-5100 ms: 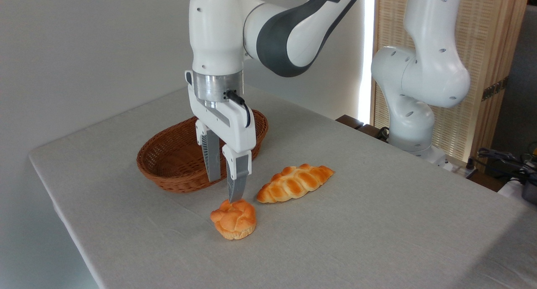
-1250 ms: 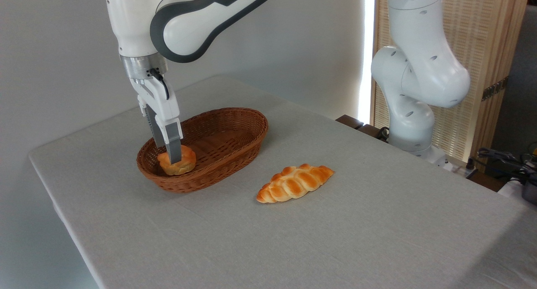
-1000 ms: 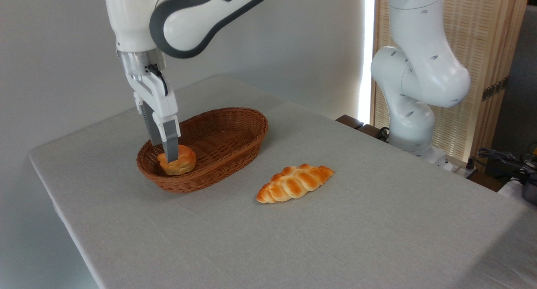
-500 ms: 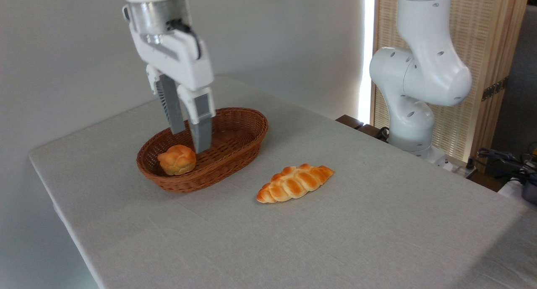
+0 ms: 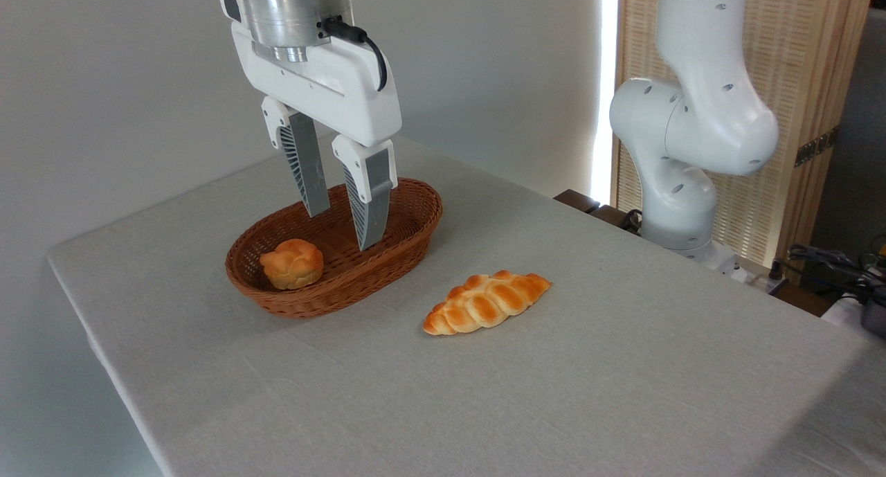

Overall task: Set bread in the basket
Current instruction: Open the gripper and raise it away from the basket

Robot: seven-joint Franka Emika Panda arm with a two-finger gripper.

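No readable text, label, brand, number or sign shows on anything in view.

It looked like a robot lab: a big white robot arm (image 5: pixel 692 117) at the right, cables (image 5: pixel 830 259) nearby.

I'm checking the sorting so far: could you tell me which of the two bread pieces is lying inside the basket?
The small round knotted bun, at the basket's left end. The long braided loaf lies outside on the table.
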